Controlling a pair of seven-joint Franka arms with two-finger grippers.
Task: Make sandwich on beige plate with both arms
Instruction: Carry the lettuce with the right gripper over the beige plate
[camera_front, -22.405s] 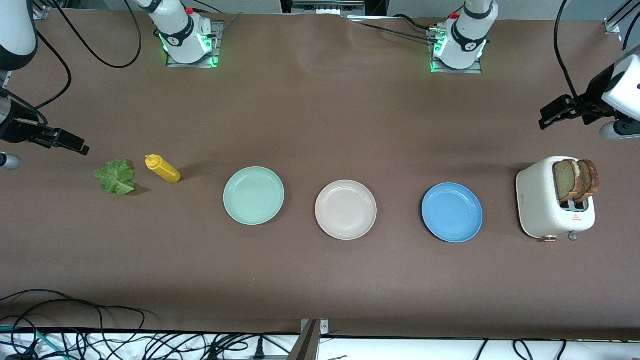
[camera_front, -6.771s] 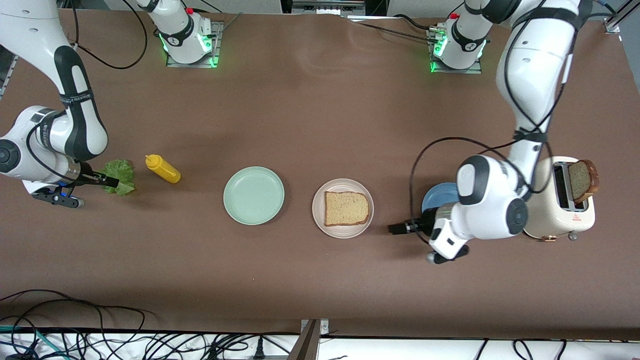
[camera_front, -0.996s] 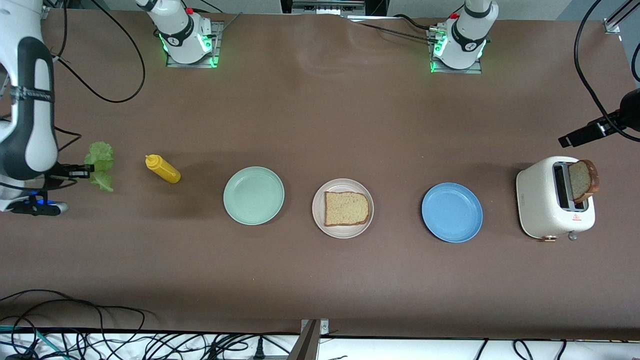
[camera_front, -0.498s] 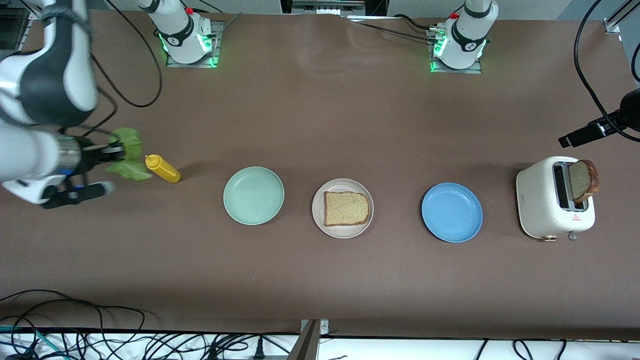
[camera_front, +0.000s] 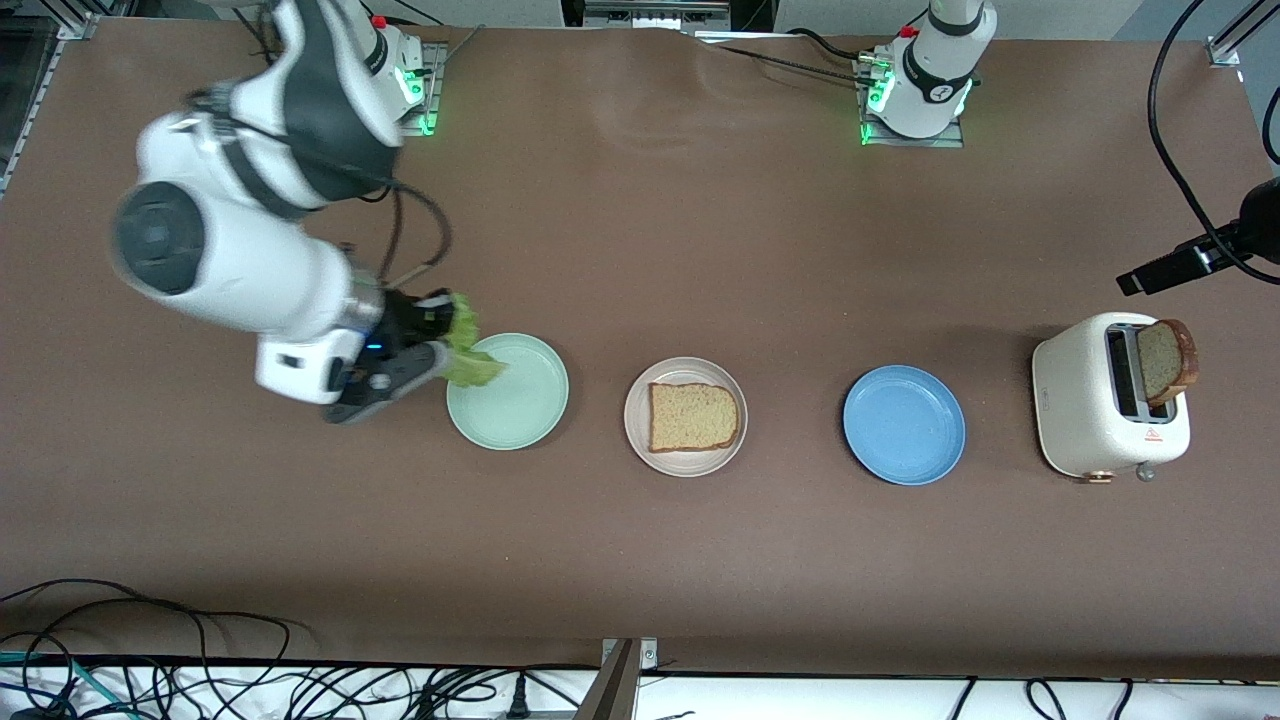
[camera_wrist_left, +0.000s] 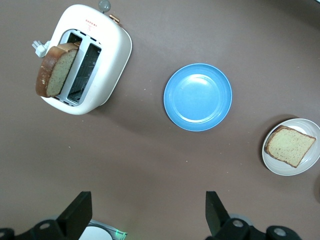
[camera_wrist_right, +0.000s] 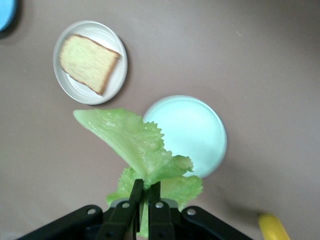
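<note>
The right gripper (camera_front: 432, 335) is clamped on the lettuce leaf (camera_front: 468, 352), holding it up over the edge of the mint-green plate (camera_front: 520, 405); the fingers (camera_wrist_right: 135, 200) pinch the leaf's stem end while the rest droops free. The left gripper (camera_wrist_left: 145, 212) is spread open and empty, up over the table near the toaster (camera_front: 1085, 410), where that arm waits. One bread slice (camera_front: 694, 416) lies flat in the beige plate (camera_front: 640, 440), so the base layer looks done; the lettuce has yet to be laid on it, and the second slice (camera_front: 1165, 360) stands upright in a toaster slot, awaiting pickup. The mint-green plate and the blue plate (camera_front: 904, 425) hold nothing.
</note>
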